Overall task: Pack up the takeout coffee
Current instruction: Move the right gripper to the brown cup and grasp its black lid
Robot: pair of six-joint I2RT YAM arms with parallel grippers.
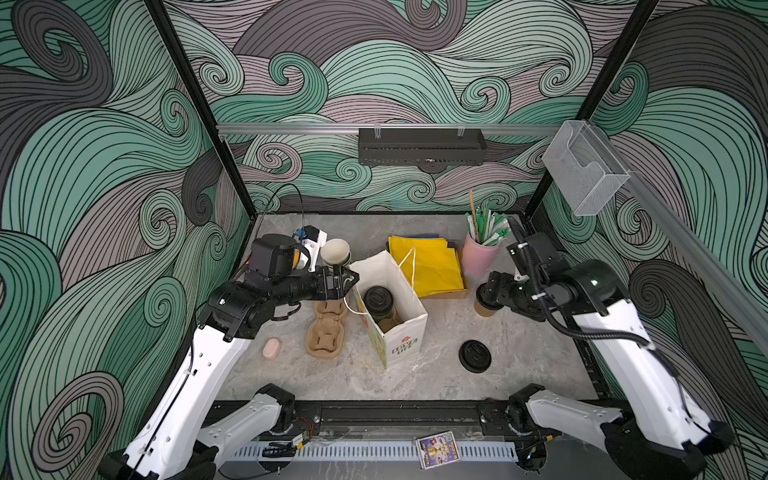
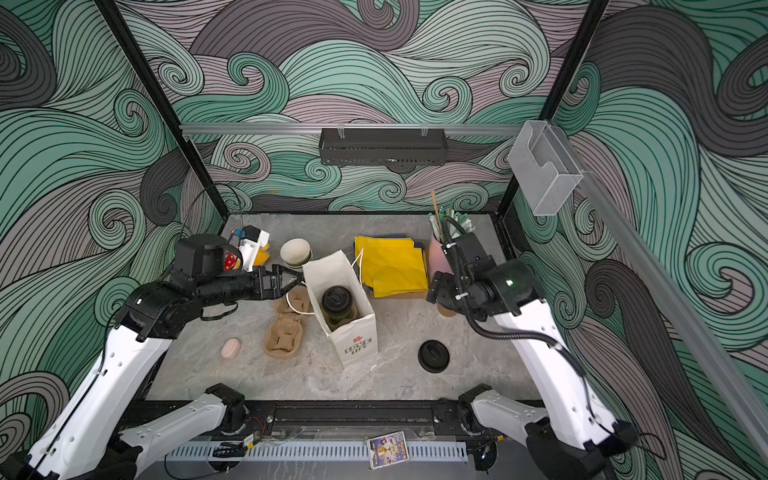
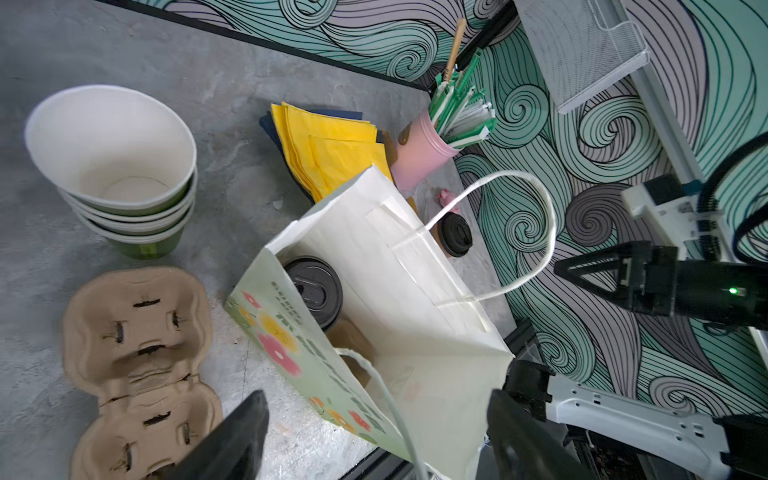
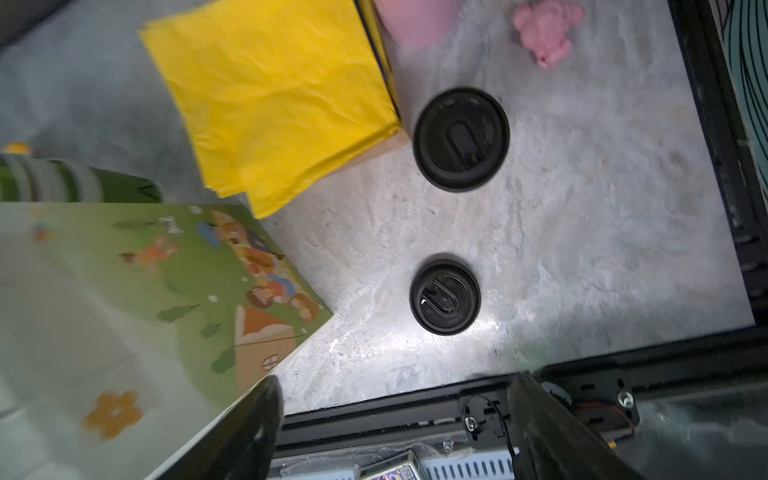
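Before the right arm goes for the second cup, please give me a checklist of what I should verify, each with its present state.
1. Bag standing, mouth open: ok.
2. First cup, lidded, inside bag: ok.
3. Second cup, lidded, upright on table: ok.
4. Right tool open: ok.
5. Second cup between its fingers: not ok, it shows ahead of them.
6. Left tool steadying bag: not ok, open beside it, gripping nothing.
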